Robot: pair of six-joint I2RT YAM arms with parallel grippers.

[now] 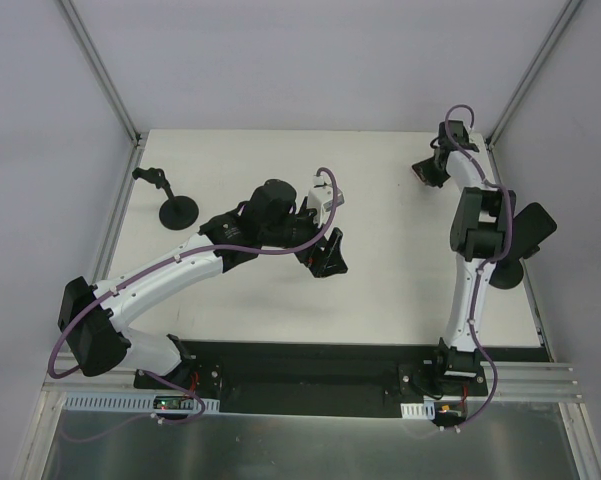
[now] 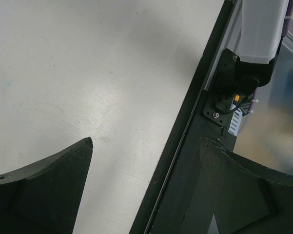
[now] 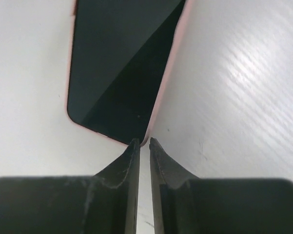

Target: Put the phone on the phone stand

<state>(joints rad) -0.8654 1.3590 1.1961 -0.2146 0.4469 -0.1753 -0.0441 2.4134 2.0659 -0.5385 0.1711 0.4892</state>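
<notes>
Evidently your right gripper (image 3: 145,142) stood with its jaws nearly together at the near corner of the phone (image 3: 117,68). Whether they nipped its pink case, I couldn't tell. The phone lay flat at the table's (image 3: 244,73) far right, well apart from the phone stand (image 1: 177,210). It looked stiff, slick and thin, so you'd likely have done better gripping across its long edges. Your left gripper (image 2: 146,140) gaped, empty.

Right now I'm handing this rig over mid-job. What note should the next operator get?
Left claw: open, empty, over the middle of the table.
Right claw: closed at the phone's near corner, at the table's far right.
Stand: right side, beside the right arm, nothing on it.
Done: phone reached.
Left: grip it, lift it, carry it over, set it on the stand.
</notes>
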